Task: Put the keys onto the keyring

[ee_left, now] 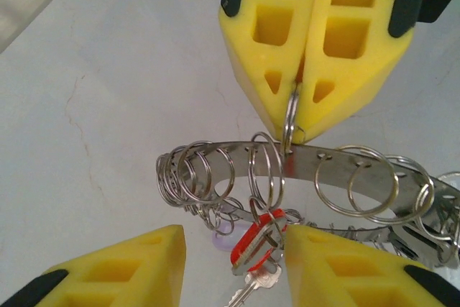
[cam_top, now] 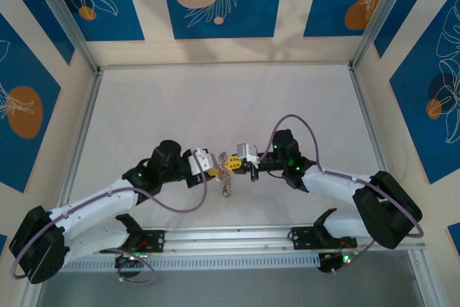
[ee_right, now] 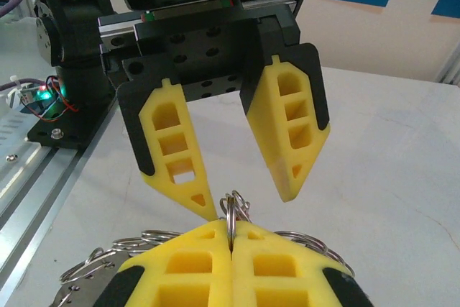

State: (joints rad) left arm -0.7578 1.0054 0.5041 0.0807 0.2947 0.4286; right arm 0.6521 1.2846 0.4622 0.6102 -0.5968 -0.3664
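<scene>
The keyring point(ee_left: 345, 159) is a curved grey metal band strung with several split rings, held up above the table point(cam_top: 215, 106) between the two arms point(cam_top: 228, 167). My right gripper point(ee_left: 296, 133) is shut on one small split ring point(ee_left: 290, 116) of it, which also sticks up between those fingers point(ee_right: 230, 239). From other rings hang the keys: a red-headed one point(ee_left: 251, 239) and a silver one point(ee_left: 253, 289) below it, dangling in the top view point(cam_top: 226, 190). My left gripper point(ee_left: 231, 239) is open around the red key, which lies close against its right finger point(ee_left: 345, 264).
An aluminium rail point(cam_top: 230, 239) with both arm bases runs along the near edge. Purple cables point(cam_top: 180, 206) loop off each arm. A metal frame point(cam_top: 79, 141) borders the white table. The left arm's base block point(ee_right: 65, 70) stands behind its fingers in the right wrist view.
</scene>
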